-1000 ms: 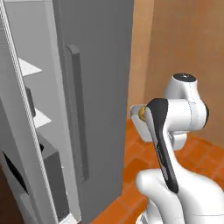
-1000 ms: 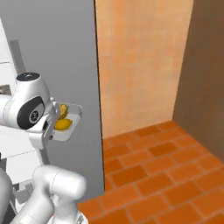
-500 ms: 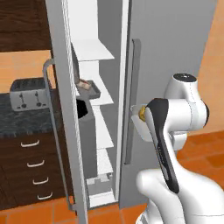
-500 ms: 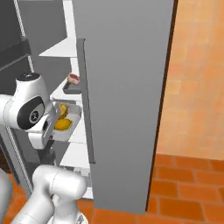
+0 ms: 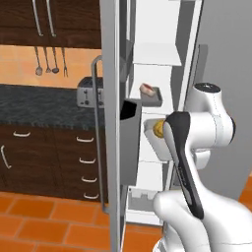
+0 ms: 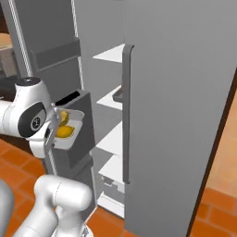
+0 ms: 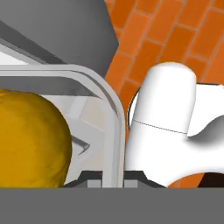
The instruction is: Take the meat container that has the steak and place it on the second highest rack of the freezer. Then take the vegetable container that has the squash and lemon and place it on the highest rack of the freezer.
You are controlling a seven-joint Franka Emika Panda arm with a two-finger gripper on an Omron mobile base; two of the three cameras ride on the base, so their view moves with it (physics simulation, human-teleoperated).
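Observation:
My gripper (image 7: 112, 178) is shut on the rim of the pale vegetable container (image 7: 114, 131), held level in front of the open freezer (image 6: 176, 92). The smooth yellow lemon (image 6: 65, 132) and the squash (image 6: 63, 118) lie in this container (image 6: 73, 130); the squash (image 5: 158, 129) peeks out beside my arm. The meat container (image 5: 151, 95) with the steak (image 5: 146, 89) rests on the second highest rack (image 5: 158, 105). The highest rack (image 5: 155, 54) sits above it, well above the held container. Both racks (image 6: 111, 55) (image 6: 107, 98) also show from the right.
The freezer's open grey door (image 5: 114, 128) with its bar handle (image 5: 97, 128) stands left of my arm. Another grey door with a long handle (image 6: 126, 111) is on the right. A toaster (image 5: 89, 94) sits on the dark counter (image 5: 39, 101) over drawers.
The whole picture has swung round: the base has turned from the freezer's side and a brick wall to face the open interior. The vegetable container stays in my grip.

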